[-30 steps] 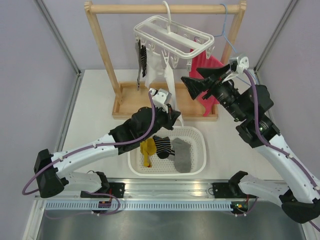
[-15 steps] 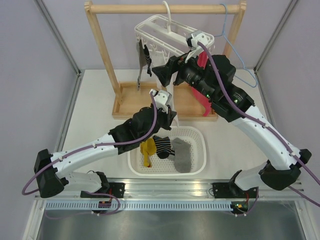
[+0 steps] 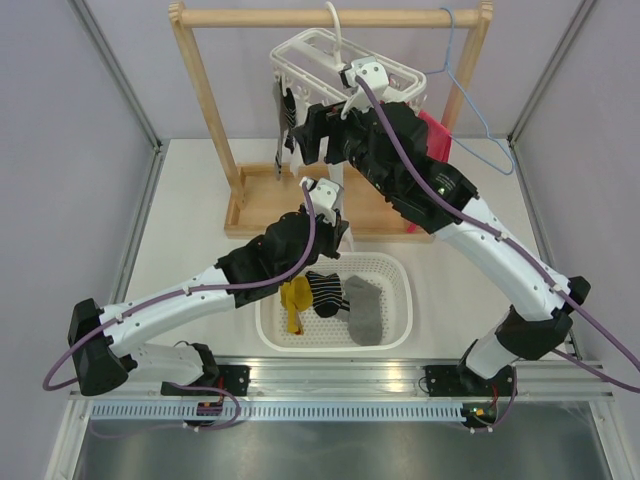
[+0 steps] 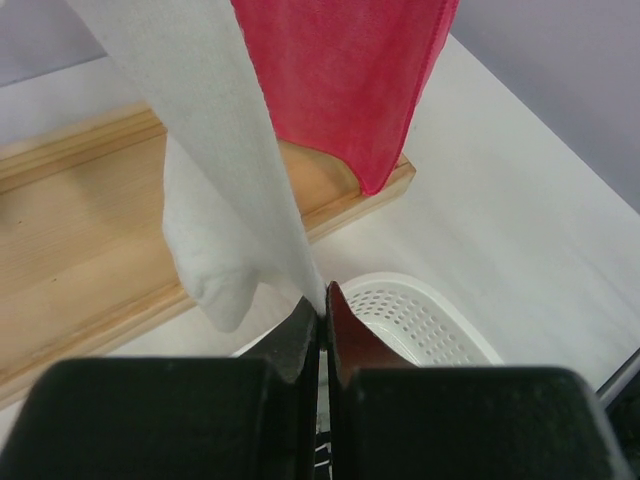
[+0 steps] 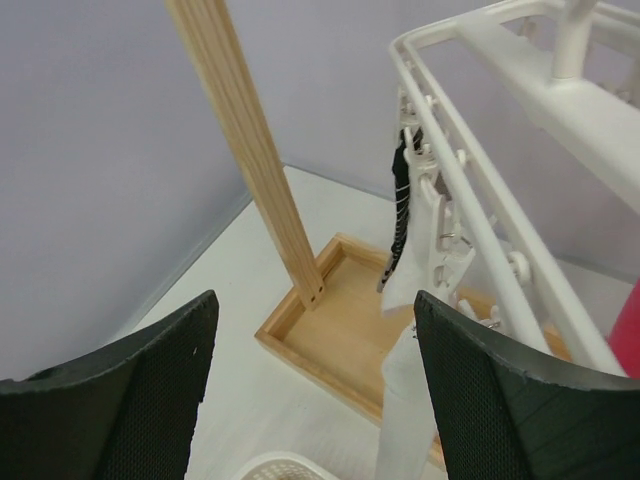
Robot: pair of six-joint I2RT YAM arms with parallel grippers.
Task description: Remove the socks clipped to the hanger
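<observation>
The white hanger (image 3: pixel 385 68) hangs by its hook from the wooden rail. A white sock (image 3: pixel 337 178) is clipped under it, and its lower end (image 4: pixel 235 150) runs down into my left gripper (image 3: pixel 338 222), which is shut on it (image 4: pixel 322 305). A second white sock's toe (image 4: pixel 215 280) hangs beside it. A black-and-white striped sock (image 3: pixel 288 118) is clipped at the hanger's left end (image 5: pixel 400 205). My right gripper (image 3: pixel 308 135) is open and empty (image 5: pixel 313 340), just in front of the hanger frame (image 5: pixel 480 200) and above the white sock (image 5: pixel 405 410).
A white basket (image 3: pixel 405 300) under my left gripper holds a mustard, a striped and a grey sock. A red towel (image 3: pixel 432 130) on a blue wire hanger (image 3: pixel 470 110) hangs at the right. The wooden rack post (image 3: pixel 205 90) stands left, on its base tray (image 4: pixel 80 230).
My right arm has swung left from beside the red towel to the hanger's left clips, its jaws staying open. My left gripper has stayed shut on the white sock.
</observation>
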